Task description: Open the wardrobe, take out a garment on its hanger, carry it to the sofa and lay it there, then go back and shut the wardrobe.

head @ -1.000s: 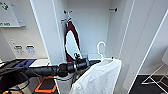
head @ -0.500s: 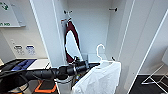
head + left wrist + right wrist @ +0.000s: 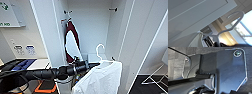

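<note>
Drawn back and lower than a moment ago, one white T-shirt point(image 3: 100, 78) on its hanger point(image 3: 100, 53) hangs clear of the open wardrobe point(image 3: 87, 30) at five o'clock, left gripper point(image 3: 83, 67) seemingly clamped on the hanger, one red top point(image 3: 71, 42) remaining inside, extraction apparently done

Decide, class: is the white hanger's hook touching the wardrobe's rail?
Apart. In the head view the hanger, carrying the white T-shirt, has its hook free in open air, well below the rail fittings of the wardrobe.
</note>
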